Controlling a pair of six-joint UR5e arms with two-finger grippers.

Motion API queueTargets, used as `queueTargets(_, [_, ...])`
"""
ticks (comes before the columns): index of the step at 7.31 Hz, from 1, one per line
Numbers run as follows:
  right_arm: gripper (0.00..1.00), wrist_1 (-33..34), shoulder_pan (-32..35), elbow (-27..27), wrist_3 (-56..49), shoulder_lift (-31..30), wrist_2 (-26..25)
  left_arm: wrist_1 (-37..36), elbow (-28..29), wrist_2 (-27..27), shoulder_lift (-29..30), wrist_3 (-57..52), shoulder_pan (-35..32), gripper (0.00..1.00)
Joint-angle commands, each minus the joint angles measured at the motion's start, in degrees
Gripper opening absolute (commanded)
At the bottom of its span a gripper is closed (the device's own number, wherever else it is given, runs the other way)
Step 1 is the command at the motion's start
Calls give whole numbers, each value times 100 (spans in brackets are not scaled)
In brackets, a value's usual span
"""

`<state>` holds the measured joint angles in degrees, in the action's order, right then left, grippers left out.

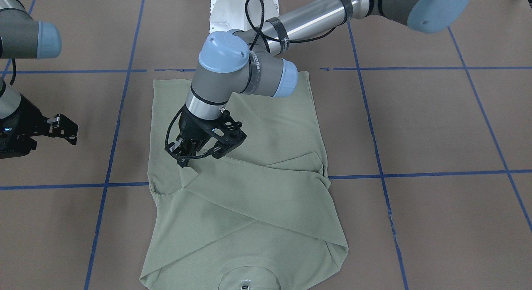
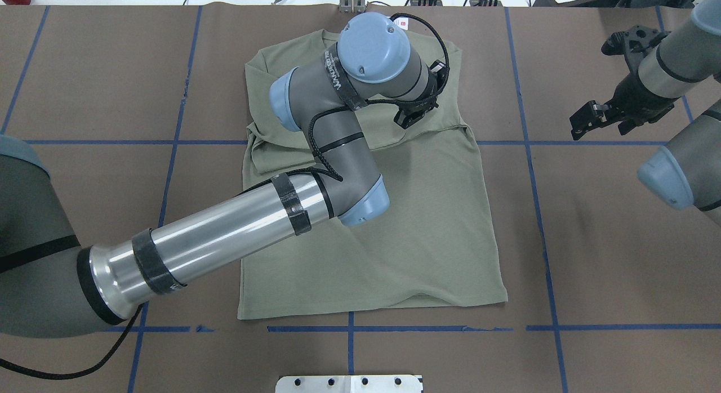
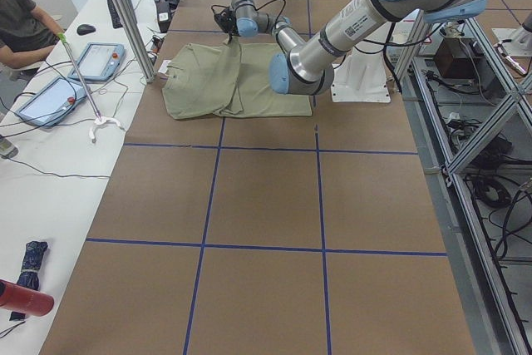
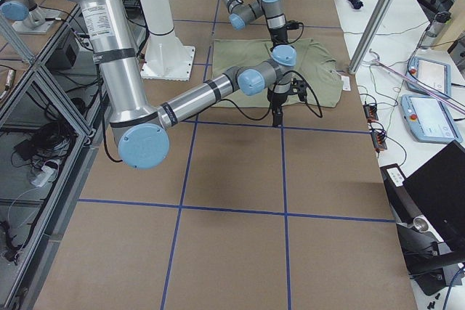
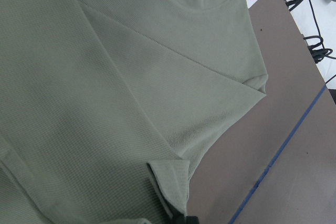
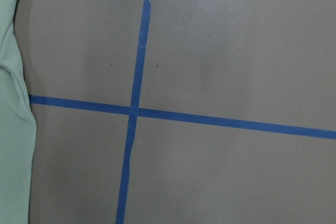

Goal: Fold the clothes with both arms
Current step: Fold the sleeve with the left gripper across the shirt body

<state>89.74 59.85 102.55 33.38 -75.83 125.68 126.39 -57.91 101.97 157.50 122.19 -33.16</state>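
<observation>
The left arm (image 2: 225, 230) stretched forward with its elbow bent and its wrist turned down. The left gripper (image 1: 182, 160) pointed downward, fingertips pinched together on a folded edge of the shirt (image 1: 249, 215). The right arm (image 2: 670, 72) stood well off to its own side, and the right gripper (image 2: 586, 118) hung tilted downward, jaws parted
</observation>
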Motion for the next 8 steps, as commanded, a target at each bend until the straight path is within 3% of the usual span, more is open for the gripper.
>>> queueTargets(1, [100, 9, 0, 2, 11, 42, 0, 105, 296, -562, 244, 505, 422, 1])
queueTargets(2, [100, 9, 0, 2, 37, 60, 0, 287, 307, -634, 246, 229, 468, 84])
queueTargets(3, [100, 0, 0, 11, 37, 60, 9, 402, 289, -652, 159, -348, 486, 100])
queueTargets(6, [100, 0, -9, 28, 37, 78, 0, 650, -78, -583, -306, -1013, 294, 100])
queueTargets(8, [100, -340, -78, 133, 499, -9, -18, -171, -962, -39, -989, -1853, 74, 100])
